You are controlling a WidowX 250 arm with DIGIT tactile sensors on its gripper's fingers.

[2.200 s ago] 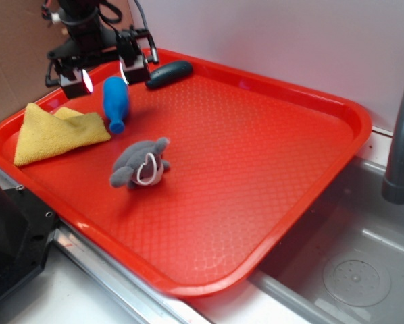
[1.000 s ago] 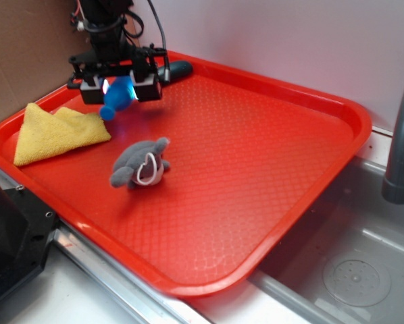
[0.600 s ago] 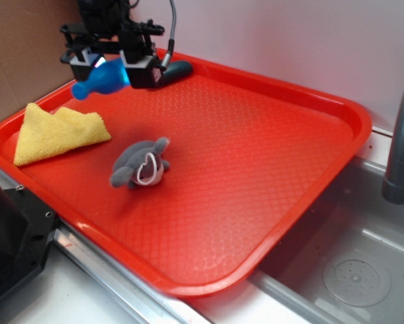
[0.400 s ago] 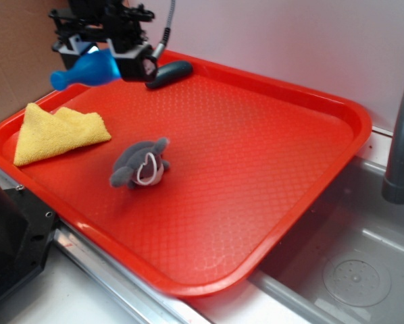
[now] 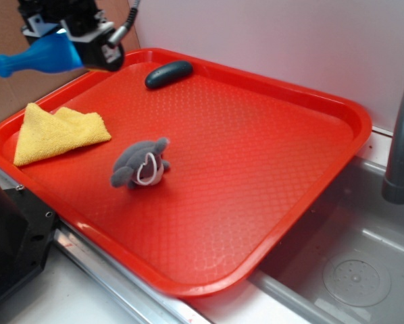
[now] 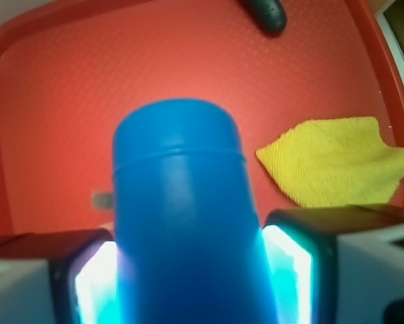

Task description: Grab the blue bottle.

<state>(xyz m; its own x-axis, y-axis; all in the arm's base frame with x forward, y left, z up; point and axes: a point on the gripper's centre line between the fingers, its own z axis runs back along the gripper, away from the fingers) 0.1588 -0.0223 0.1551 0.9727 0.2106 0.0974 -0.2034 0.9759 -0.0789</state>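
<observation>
**Blue bottle up in the air, clamped in the gripper**

Arm's up high at the far-left corner of the red tray [image 5: 310, 128], most of it cut off by the top edge of the exterior view, so only the gripper [image 5: 72, 46] w/ its black housing and a cable shows. Its fingers are closed around the blue bottle [image 5: 38, 57], pressing on the fat body from both sides. Bottle lies roughly horizontal, neck and flared tip pointing left, out past the tray's left rim, clear of the surface below.

Wrist view: bottle [image 6: 185, 223] fills the middle, flat base toward the tray, a lit pad [image 6: 97, 287] tight against each side. Neck end isn't visible there; it runs off the bottom edge.

On the tray: yellow cloth [image 5: 57, 133] folded near the left edge, below the bottle. Grey plush toy [image 5: 141, 164] sits toward the front-left, apart from the cloth; can't tell what animal it is. Dark oblong thing [image 5: 169, 73] lies by the far rim, just right of the gripper, not touching it. In the wrist view it's cut off at the top.

Right of the tray: a sink [image 5: 364, 270] w/ a drain, and a grey faucet pipe [image 5: 403, 142], top cut off.
</observation>
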